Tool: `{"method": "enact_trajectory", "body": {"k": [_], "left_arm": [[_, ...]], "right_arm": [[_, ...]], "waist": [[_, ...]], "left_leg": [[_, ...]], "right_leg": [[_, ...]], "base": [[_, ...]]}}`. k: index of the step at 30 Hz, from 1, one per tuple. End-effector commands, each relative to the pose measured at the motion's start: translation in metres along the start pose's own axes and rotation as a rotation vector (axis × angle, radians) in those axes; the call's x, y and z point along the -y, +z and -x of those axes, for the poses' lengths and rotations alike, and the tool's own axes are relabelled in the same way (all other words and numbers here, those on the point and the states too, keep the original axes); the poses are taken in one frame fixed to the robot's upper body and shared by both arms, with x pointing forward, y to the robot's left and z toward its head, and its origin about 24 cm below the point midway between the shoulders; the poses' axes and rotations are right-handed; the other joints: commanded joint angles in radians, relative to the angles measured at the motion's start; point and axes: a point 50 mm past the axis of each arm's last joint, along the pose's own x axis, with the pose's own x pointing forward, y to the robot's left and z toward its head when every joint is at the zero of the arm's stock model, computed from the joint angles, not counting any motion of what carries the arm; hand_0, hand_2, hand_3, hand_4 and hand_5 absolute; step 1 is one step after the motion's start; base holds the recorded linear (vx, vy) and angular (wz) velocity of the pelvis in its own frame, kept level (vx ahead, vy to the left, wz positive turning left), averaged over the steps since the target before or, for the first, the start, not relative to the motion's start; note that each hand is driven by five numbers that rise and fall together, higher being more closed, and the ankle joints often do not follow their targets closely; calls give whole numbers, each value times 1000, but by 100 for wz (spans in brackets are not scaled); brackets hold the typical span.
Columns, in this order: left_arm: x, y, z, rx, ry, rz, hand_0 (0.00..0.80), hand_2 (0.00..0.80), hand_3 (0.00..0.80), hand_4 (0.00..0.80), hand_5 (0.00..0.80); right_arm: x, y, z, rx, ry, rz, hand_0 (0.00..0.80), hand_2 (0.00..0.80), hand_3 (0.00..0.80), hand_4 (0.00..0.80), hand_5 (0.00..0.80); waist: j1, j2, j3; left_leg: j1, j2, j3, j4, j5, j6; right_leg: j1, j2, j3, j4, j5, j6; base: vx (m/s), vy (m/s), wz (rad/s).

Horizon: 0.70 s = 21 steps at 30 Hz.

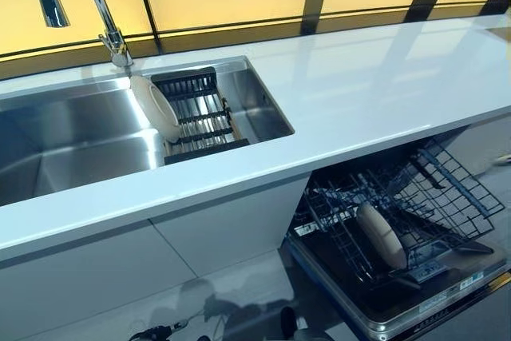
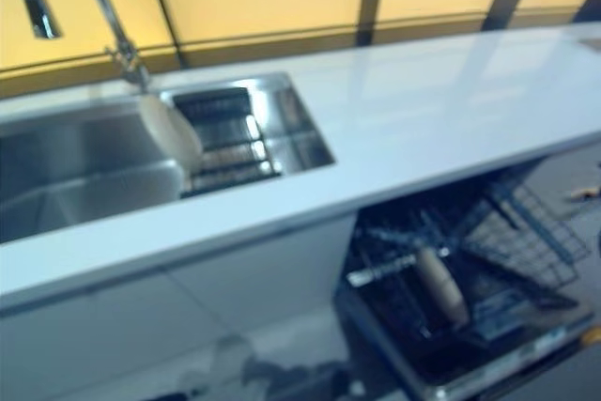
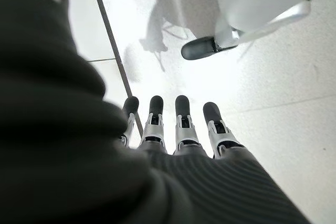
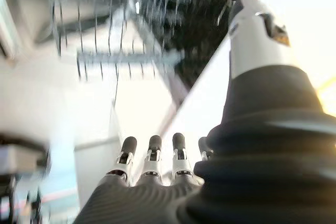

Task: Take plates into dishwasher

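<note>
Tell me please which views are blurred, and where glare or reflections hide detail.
Right eye view: soft all over; the plate in the sink loses its edge. Left eye view: sharp; the countertop mirrors the yellow wall. Right wrist view: the dishwasher rack is smeared, the right hand clear. Left wrist view: bright glare on the floor beyond the left hand.

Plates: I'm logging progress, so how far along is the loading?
Done: one plate stands in the pulled-out dishwasher rack. In hand: nothing; the left hand and right hand hang with straight fingers. Left: one plate leans in the drainer in the sink.
</note>
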Motion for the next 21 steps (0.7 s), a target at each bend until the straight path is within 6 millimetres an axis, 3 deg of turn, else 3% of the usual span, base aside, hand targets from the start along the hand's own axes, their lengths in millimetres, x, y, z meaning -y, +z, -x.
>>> {"method": "enact_trajectory", "body": {"k": [1, 5, 6, 11, 21], "left_arm": [[-33, -3, 1, -25, 98, -24, 0, 0, 0, 0, 0], [-34, -4, 1, -26, 99, -12, 0, 0, 0, 0, 0], [-33, -5, 1, -28, 99, -10, 0, 0, 0, 0, 0], [-29, -7, 1, -41, 92, 2, 0, 0, 0, 0, 0], [-22, -17, 1, -73, 93, 17, 0, 0, 0, 0, 0]], "right_arm": [[43, 43, 21, 166, -202, 78, 0, 0, 0, 0, 0], [62, 86, 39, 309, -336, 126, 0, 0, 0, 0, 0], [64, 105, 46, 386, -374, 149, 0, 0, 0, 0, 0], [53, 167, 70, 625, -455, 197, 0, 0, 0, 0, 0], [35, 238, 122, 886, -710, 567, 0, 0, 0, 0, 0]], "waist": [[23, -88, -55], [35, -91, -63], [41, -91, -66], [68, -90, -76], [129, -100, -76]], "left_leg": [[4, -2, -62, -2, -16, 23], [-1, -5, -78, -2, -13, 22], [-5, -6, -85, -2, -12, 22], [-18, -11, -111, -2, -7, 23], [-50, -16, -156, -2, 7, 22]], "right_leg": [[33, -51, -27, 2, -2, 53], [37, -52, -35, 2, -6, 52], [37, -53, -41, 2, -8, 53], [39, -59, -65, 2, -13, 52], [41, -68, -123, 2, -21, 58]], "base": [[0, 0, 0], [0, 0, 0], [1, 17, 4], [8, 20, 7], [22, 25, 20]]}}
